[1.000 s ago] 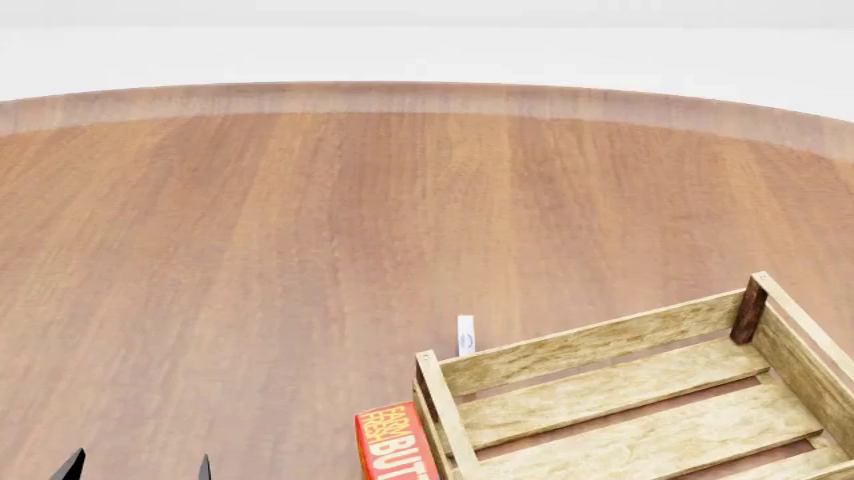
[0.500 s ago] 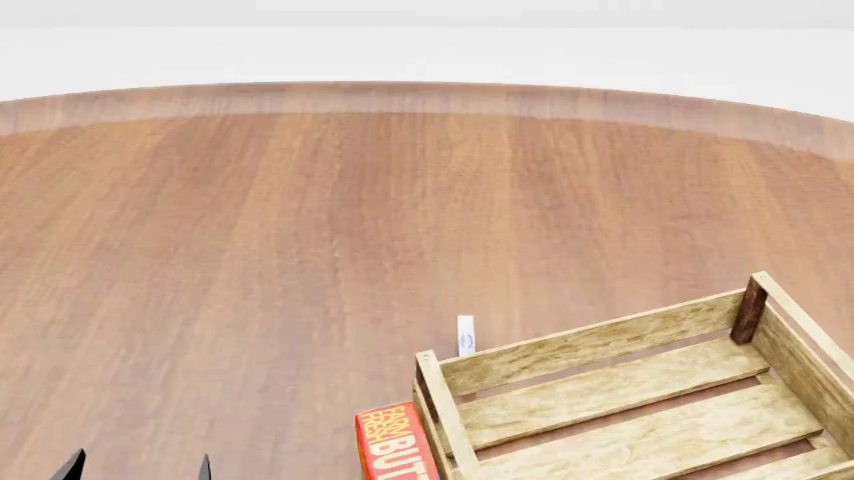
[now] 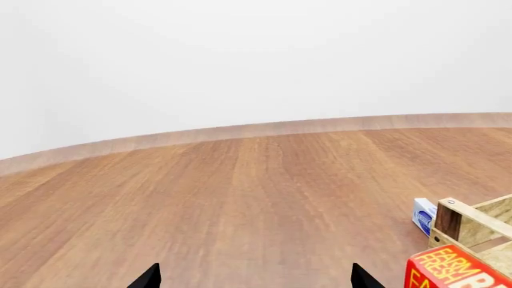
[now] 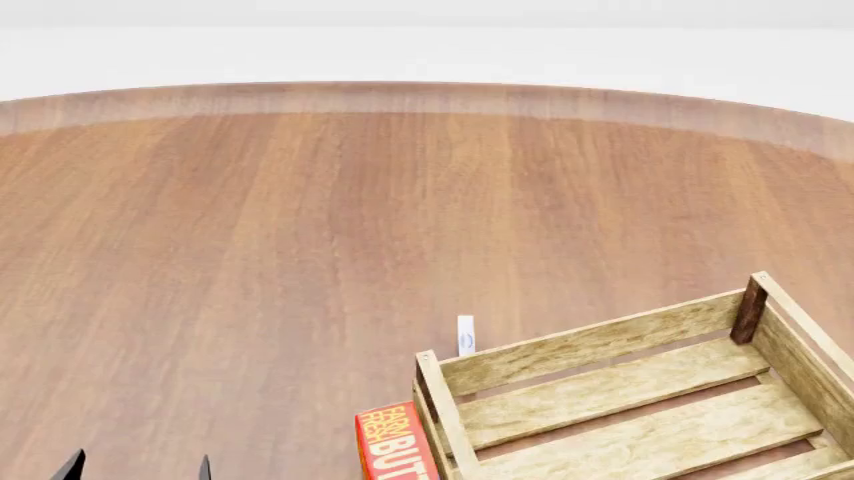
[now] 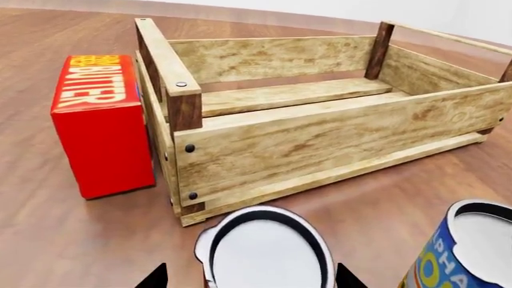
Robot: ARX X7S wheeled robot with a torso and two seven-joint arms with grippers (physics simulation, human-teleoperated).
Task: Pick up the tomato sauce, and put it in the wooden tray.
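Observation:
The tomato sauce (image 5: 268, 255) shows only in the right wrist view, as a can with a plain whitish top; its label is hidden below the frame. My right gripper (image 5: 250, 277) is open, with one dark fingertip on each side of the can's top and apart from it. Just beyond the can stands the wooden tray (image 5: 320, 138), a big pale slatted crate with nothing in it, also at the lower right of the head view (image 4: 587, 345). My left gripper (image 3: 254, 277) is open over bare table, low at the head view's left (image 4: 139, 468).
A red butter box (image 5: 100, 120) stands against the tray's short end (image 4: 394, 445). A blue-and-yellow can (image 5: 468, 252) stands beside the tomato sauce. A small white-and-blue box (image 4: 465, 335) stands just past the tray's far corner. The round wooden table (image 4: 334, 200) stretches far ahead.

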